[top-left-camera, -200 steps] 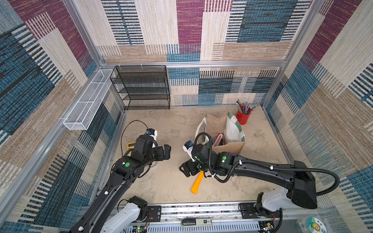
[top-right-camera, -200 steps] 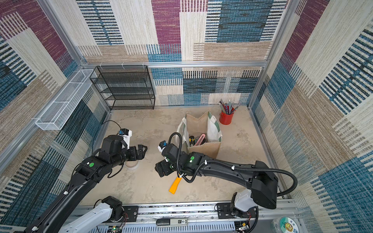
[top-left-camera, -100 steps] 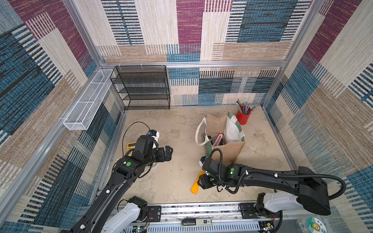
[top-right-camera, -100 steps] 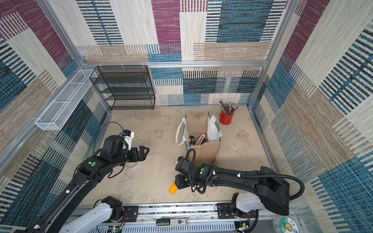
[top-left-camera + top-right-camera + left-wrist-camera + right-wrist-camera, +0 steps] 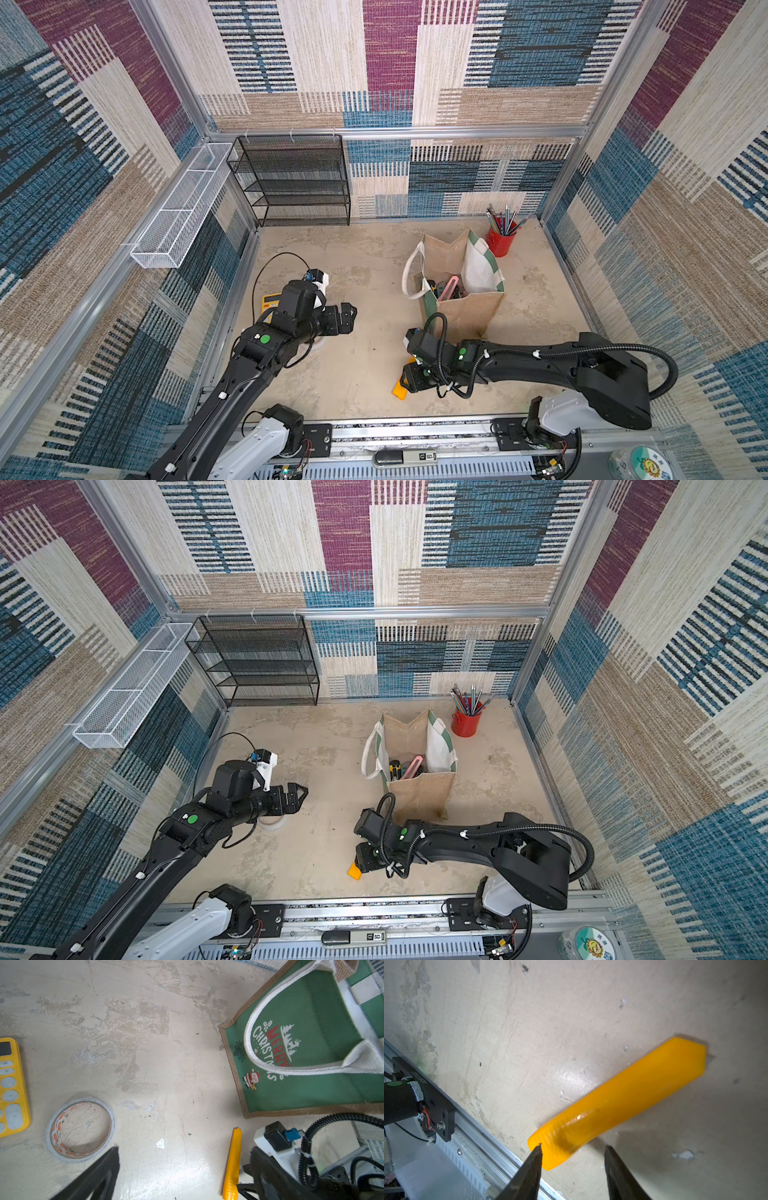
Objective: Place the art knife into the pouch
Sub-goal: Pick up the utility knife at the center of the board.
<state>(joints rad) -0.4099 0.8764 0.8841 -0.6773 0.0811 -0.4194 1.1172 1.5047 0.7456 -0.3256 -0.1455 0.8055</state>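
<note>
The art knife point(image 5: 618, 1101), orange-yellow, is seen lying flat on the desk point(image 5: 365, 266) near its front edge, well short of the pouch point(image 5: 457, 286). The right claw point(image 5: 572, 1153) is set low over the knife's ribbed end, its fingers point(image 5: 529, 1169) part-spread to either side of that end; whether they touch it cannot be told. The left claw point(image 5: 347, 318) is spread wide, holding nothing, above a tape roll point(image 5: 81, 1129) beside a yellow calculator point(image 5: 12, 1088). The pouch stands upright and open-mouthed, with tools inside.
</note>
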